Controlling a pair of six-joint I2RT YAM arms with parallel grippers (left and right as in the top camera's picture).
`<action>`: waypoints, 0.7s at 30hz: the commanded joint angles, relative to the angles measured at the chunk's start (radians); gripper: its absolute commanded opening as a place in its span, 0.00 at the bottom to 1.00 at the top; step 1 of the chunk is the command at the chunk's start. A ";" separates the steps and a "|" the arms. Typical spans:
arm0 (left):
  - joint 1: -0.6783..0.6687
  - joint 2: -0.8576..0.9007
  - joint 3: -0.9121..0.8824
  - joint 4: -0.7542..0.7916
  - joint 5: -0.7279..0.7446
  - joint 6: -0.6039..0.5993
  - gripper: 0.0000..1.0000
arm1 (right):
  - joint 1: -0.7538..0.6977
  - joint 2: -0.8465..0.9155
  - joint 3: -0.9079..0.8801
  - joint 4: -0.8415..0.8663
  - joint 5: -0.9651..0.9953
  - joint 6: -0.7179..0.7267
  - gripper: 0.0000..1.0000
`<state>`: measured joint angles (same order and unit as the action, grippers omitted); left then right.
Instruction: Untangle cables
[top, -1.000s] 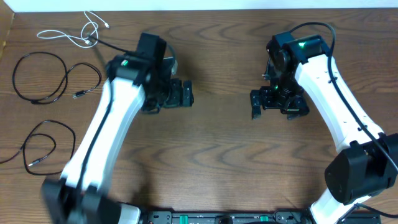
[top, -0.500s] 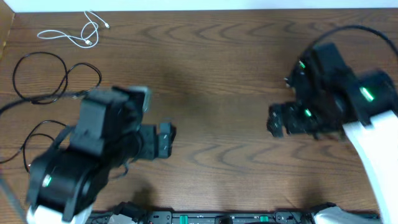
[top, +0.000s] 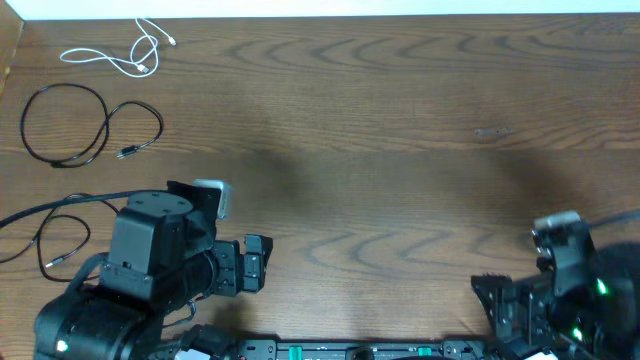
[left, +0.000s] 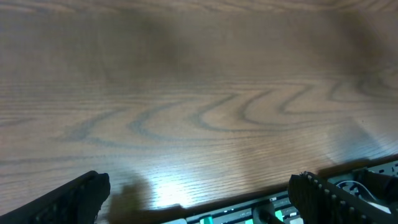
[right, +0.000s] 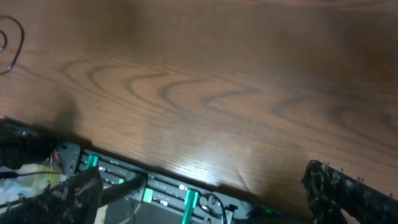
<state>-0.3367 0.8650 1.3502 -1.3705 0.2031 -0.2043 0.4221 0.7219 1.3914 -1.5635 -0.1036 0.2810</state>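
The cables lie apart at the table's far left in the overhead view. The white cable (top: 120, 58) is a loose squiggle at the back. One black cable (top: 60, 88) forms two loops below it. The other black cable (top: 45, 262) loops at the front left, partly hidden by my left arm. My left gripper (top: 254, 266) is open and empty near the front edge, right of that cable. My right gripper (top: 497, 303) is open and empty at the front right. Both wrist views show the open fingers (left: 199, 204) (right: 208, 198) over bare wood. A bit of black cable (right: 9, 43) shows at the right wrist view's top left.
A black rail with green parts (top: 350, 350) runs along the table's front edge, and it also shows in the left wrist view (left: 249, 214) and the right wrist view (right: 149, 186). A thicker black arm cable (top: 60, 205) crosses the front left.
Both arms have pulled back from the middle of the table to the front edge, the left to the front left and the right to the front right. The cables have not moved.
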 joint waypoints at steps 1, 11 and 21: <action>-0.002 0.012 -0.008 0.004 -0.013 0.016 0.98 | 0.006 -0.064 -0.045 0.021 0.023 0.021 0.99; -0.003 0.018 -0.008 0.005 -0.014 0.017 0.98 | 0.006 -0.078 -0.053 0.051 0.023 0.021 0.99; -0.003 0.018 -0.008 0.005 -0.013 0.017 0.98 | 0.006 -0.078 -0.053 0.044 0.023 0.021 0.99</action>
<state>-0.3367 0.8818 1.3457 -1.3643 0.2031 -0.2043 0.4221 0.6468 1.3441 -1.5177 -0.0921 0.2890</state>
